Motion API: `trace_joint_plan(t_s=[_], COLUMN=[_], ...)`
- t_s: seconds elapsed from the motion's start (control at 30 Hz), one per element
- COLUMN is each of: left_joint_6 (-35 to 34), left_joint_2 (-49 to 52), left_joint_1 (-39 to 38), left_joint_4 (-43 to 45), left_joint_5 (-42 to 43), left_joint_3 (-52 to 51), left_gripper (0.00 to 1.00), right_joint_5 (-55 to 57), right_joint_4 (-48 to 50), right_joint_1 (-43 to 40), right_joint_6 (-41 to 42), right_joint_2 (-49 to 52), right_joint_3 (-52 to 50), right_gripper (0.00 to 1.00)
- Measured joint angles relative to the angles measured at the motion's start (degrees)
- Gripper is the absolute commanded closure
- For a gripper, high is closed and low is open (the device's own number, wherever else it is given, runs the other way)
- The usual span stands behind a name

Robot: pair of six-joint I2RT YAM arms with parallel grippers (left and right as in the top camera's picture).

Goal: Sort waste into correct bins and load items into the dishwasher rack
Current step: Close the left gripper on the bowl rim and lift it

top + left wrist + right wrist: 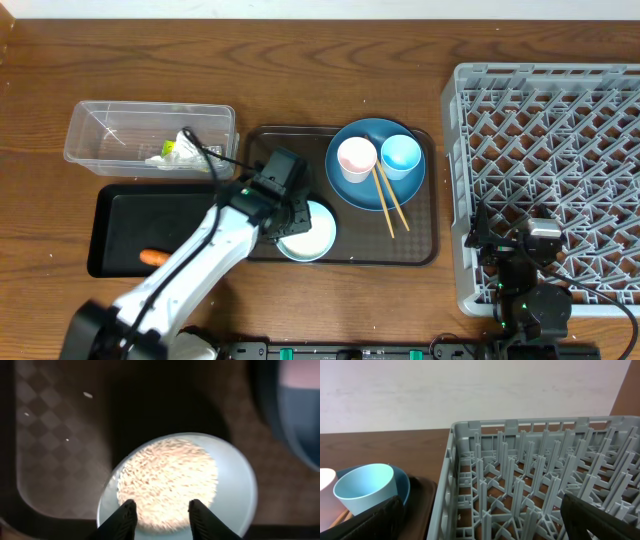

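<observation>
White-shelled on the left side: slants up from seven o'clock of the table toward its middle, elbow low, wrist turned straight down. Hangs the left gripper [162, 512] over the white bowl [314, 242], fingers apart and clamped on nothing, tips above the near rim and the rice grains [167, 477] heaped inside. Finds that bowl on the brown tray [420, 250], at seven o'clock of the blue plate [348, 190].

Folds low on the right side, at the seven o'clock corner of the grey rack [560, 120]. Points the right gripper [480, 505] toward twelve o'clock across the pegs, fingers spread wide, empty.

Shows the carrot [153, 257] in the black tray [120, 215], wrapper [180, 150] in the clear tub [90, 128].
</observation>
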Motion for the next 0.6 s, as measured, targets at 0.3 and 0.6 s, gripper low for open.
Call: trace_joint_plan(t_s=[0.3, 0.6], left_joint_6=[0.07, 0.07], left_joint_2=[-3.61, 2.32], left_joint_1=[0.15, 0.15], left_joint_4=[-6.62, -4.85], left_joint_5=[-2.08, -3.21], left_joint_3=[0.0, -0.11], left_gripper=[0.54, 0.55], right_joint_5=[0.02, 0.0], right_joint_4=[-0.02, 0.0], right_joint_1=[0.0, 0.0], right_joint_6=[0.0, 0.0], right_joint_2=[0.0, 0.0], right_joint_3=[0.0, 0.0], right_gripper=[0.01, 0.01])
